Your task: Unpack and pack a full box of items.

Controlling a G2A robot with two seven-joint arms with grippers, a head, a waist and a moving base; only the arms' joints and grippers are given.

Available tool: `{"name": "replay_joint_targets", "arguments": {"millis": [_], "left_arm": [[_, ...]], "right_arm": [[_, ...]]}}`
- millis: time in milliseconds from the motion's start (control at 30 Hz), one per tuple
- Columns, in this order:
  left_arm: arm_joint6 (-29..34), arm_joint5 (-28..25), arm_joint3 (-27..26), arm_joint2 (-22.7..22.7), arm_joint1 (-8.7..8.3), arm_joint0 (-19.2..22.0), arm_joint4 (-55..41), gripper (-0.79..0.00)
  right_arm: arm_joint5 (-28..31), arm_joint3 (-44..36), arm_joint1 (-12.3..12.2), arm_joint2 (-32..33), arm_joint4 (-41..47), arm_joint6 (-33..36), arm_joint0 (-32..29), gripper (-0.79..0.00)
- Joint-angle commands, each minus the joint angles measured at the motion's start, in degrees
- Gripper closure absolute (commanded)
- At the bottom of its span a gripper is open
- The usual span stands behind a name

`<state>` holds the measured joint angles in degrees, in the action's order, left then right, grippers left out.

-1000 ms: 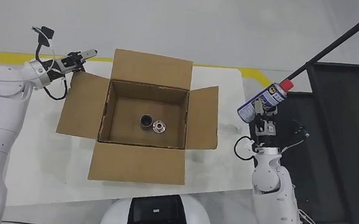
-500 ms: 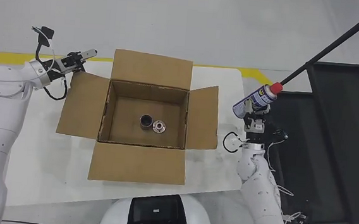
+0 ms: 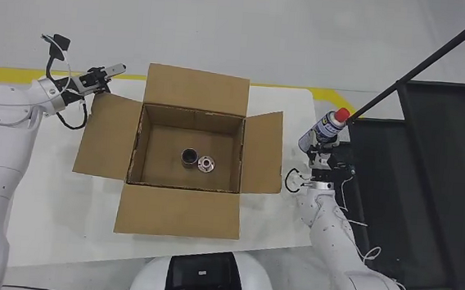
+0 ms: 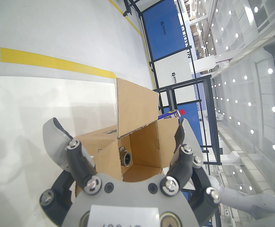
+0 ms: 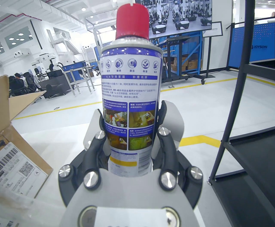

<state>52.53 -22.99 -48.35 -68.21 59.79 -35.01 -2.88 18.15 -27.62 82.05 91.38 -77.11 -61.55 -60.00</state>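
1. You've got the spray can (image 3: 324,129) right of centre in the top view, outside the box, between the box's right flap and the black rack (image 3: 428,169). It is tilted, with its red cap pointing toward the upper right of the frame
2. Your right gripper (image 3: 323,150) is clamped on the can's lower body. The right wrist view shows the spray can (image 5: 130,96) standing up out of the right gripper (image 5: 131,111), one finger on each side, pads (image 5: 162,111) tight against the label
3. The cardboard box (image 3: 179,212) sits mid-frame on the white table (image 3: 288,223), all four flaps folded outward
4. On the box floor are two small parts just beside each other: a dark round bearing (image 3: 189,155) and a flanged metal piece (image 3: 205,164) to its right. The left wrist view looks in past a box corner and catches the bearing (image 4: 125,158)
5. Your left gripper (image 3: 107,73) is in the upper left of the frame, near the far corner of the box's left flap. In its wrist view the left gripper (image 4: 118,126) has its fingers spread wide with nothing between them
6. A yellow floor line (image 3: 16,73) runs behind the table
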Motion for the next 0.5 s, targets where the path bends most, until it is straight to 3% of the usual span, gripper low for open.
{"name": "replay_joint_targets", "arguments": {"millis": [0,467], "left_arm": [[0.0,0.0,0.0,0.0,0.00,0.0,0.0,-0.785],[0.0,0.0,0.0,0.0,0.00,0.0,0.0,-0.785]], "right_arm": [[-0.7,2.5,-0.1,-0.4,-0.6,-0.3,1.1,0.000],[-2.5,8.8,-0.5,-1.7,-1.7,-2.5,4.7,0.000]]}}
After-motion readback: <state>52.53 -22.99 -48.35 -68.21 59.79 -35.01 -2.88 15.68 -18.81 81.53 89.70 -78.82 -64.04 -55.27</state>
